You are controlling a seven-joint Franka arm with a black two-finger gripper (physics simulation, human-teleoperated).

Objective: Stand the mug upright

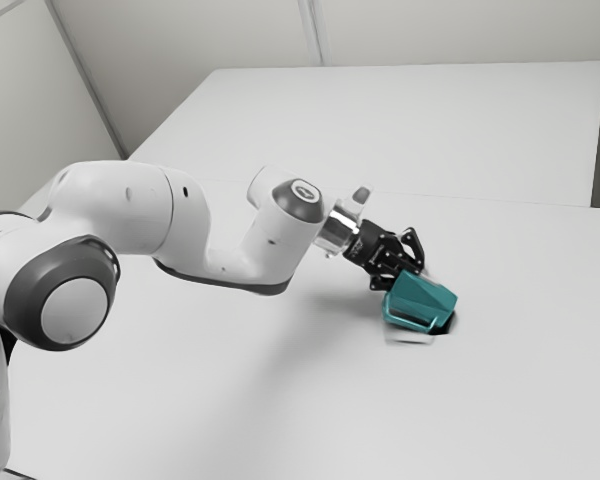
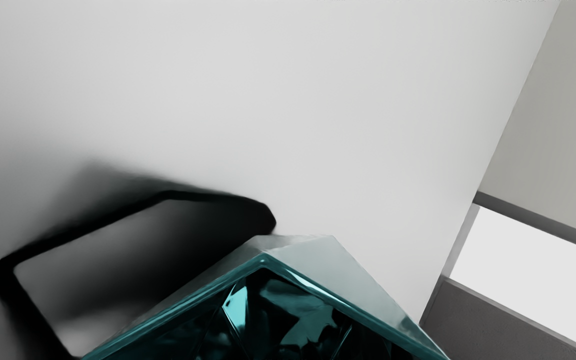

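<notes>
Nearest to us in the exterior view, the arm (image 1: 130, 208) reaches out over the pale surface (image 1: 230, 400). Beyond its base, towards the exterior view's right, we find the mug (image 1: 420, 298): teal, faceted, tilted, not upright. Its handle (image 1: 412, 323) is on the side towards us. Contact with the surface cannot be determined.

The claw (image 1: 404, 277) is at the mug's body, just behind it. We cannot tell how far open it is, nor whether it has hold of the mug. In the wrist view the mug's edge (image 2: 264, 258) is close to the camera, with a dark loop-shaped patch (image 2: 168, 194) past it.

We assess the mug as rigid and fairly light; the glossy finish may slip, and a hard knock might chip it. We advise grasping two opposed walls of the body, clear of the handle, and righting it slowly until the base seats flat.

Farthest off, past the surface, is a plain wall (image 1: 460, 30).
</notes>
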